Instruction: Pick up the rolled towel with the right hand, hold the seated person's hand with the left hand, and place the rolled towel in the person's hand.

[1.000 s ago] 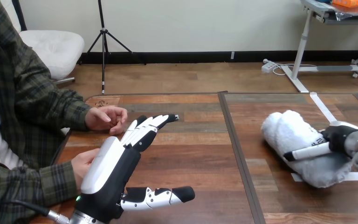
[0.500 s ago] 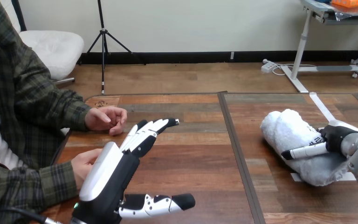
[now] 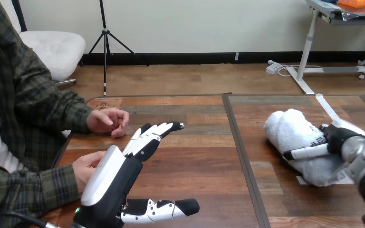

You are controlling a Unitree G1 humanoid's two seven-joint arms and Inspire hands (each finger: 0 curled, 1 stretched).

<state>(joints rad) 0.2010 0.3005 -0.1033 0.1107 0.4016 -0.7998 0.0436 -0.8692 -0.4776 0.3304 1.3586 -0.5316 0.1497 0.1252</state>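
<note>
The rolled white towel [image 3: 294, 135] lies on the right half of the wooden table. My right hand [image 3: 338, 138] presses against it from the right, with the thumb [image 3: 306, 152] laid across its front, but the hand is not yet shut on the towel. At the lower left my left hand [image 3: 111, 175] is open, its fingers [image 3: 151, 134] straight and pointing away from me and its thumb [image 3: 164, 209] stretched to the right. One of the person's hands [image 3: 86, 167] rests just left of my left hand, partly hidden behind it; I cannot tell whether they touch. The person's other hand [image 3: 108, 120] lies loosely curled farther back.
A dark seam [image 3: 241, 156] runs front to back between the two tabletops. A strip of white tape [image 3: 349, 179] lies on the table under the towel's near end. The person's sleeve [image 3: 33, 190] covers the table's left edge.
My right hand has pushed the towel slightly to the left and away from me. My left hand sank a little and now holds still. The person's hands have not moved.
</note>
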